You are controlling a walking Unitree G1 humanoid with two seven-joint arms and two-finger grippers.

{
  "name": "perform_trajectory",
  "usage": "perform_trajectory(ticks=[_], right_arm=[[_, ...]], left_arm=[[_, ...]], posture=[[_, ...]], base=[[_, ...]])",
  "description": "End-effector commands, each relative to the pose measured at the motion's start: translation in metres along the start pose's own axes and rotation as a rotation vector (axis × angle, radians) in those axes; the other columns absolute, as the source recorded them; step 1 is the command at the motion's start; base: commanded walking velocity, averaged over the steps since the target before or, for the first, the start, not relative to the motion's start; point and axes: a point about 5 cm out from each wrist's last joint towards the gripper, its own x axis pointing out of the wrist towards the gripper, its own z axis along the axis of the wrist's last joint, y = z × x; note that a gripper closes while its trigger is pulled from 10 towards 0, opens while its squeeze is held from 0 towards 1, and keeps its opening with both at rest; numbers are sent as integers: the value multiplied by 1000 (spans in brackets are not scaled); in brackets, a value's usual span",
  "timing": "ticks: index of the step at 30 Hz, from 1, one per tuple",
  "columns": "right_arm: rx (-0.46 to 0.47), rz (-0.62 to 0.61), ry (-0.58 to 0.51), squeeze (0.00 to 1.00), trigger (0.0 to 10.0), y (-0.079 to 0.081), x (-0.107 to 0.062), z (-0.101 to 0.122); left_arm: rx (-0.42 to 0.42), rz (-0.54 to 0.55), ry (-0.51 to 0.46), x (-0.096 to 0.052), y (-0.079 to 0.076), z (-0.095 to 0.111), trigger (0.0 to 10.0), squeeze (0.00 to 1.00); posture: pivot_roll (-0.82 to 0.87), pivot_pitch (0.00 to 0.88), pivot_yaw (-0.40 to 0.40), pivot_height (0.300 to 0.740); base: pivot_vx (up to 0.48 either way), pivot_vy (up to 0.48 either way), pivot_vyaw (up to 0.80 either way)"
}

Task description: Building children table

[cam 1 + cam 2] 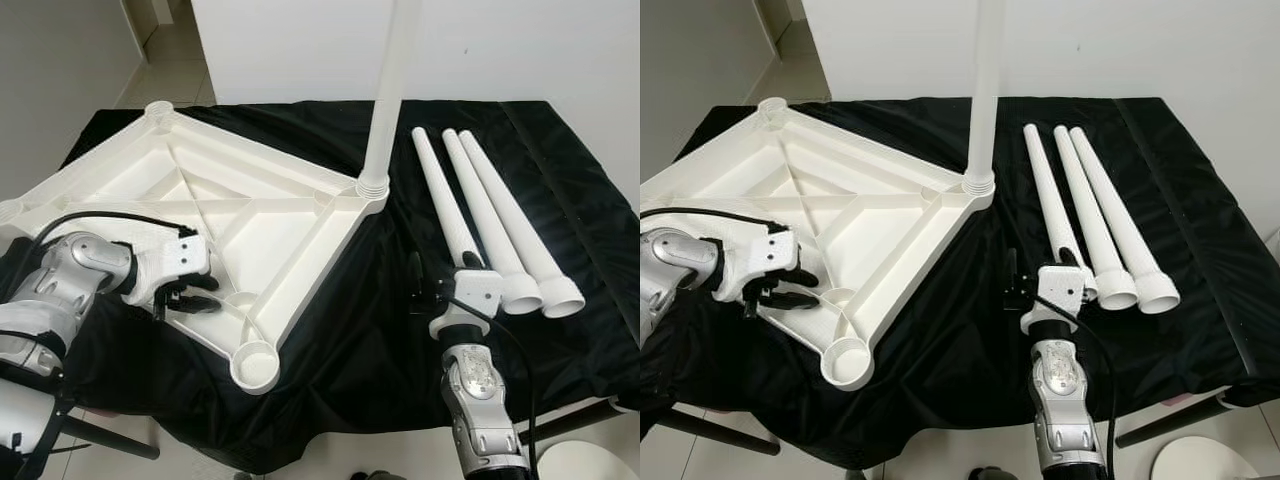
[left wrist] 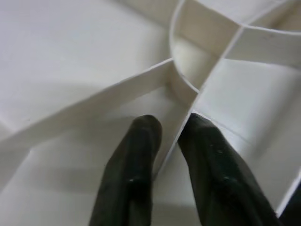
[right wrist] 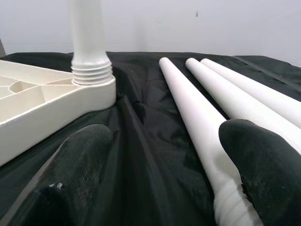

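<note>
White plastic leg, the nearest loose tapered tube (image 1: pixel 1058 225), runs straight ahead from your right gripper (image 1: pixel 1045 290), threaded end between its parted fingers. Left gripper (image 1: pixel 190 295) is clenched on a rib of the upturned white tabletop (image 1: pixel 250 215). Right arm's nearer.

A black cloth (image 1: pixel 330 380) covered the table under the right claw (image 3: pixel 165 141). Far ahead of the claw stood a plain white wall (image 1: pixel 500 50). Way off to the claw's left, the pale floor (image 1: pixel 170 70) shone in soft light. Behind the claw, low down, a round white thing (image 1: pixel 1195 462) lay on the floor near a dark table leg (image 1: pixel 1170 418).
</note>
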Motion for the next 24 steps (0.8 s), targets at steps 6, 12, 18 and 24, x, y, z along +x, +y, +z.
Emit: perform_trajectory(ticks=[6,12,18,24], right_arm=[[-2,-1,-5,0,10000,3,-2,0],[0,-1,-7,0,10000,4,-1,0],[4,1,-7,0,10000,6,1,0],[6,10,-11,0,10000,9,2,1]], left_arm=[[-66,-13,-52,23,-14,-8,0,0],[-66,56,-122,45,-16,3,0,0],[-51,177,-234,70,-12,32,0,0],[-56,218,-262,82,-13,44,10000,0]], posture=[[-59,107,77,740],[-60,109,72,740],[-56,107,66,740],[-56,104,62,740]], base=[[0,0,0],[0,0,0],[0,0,0],[0,0,0]])
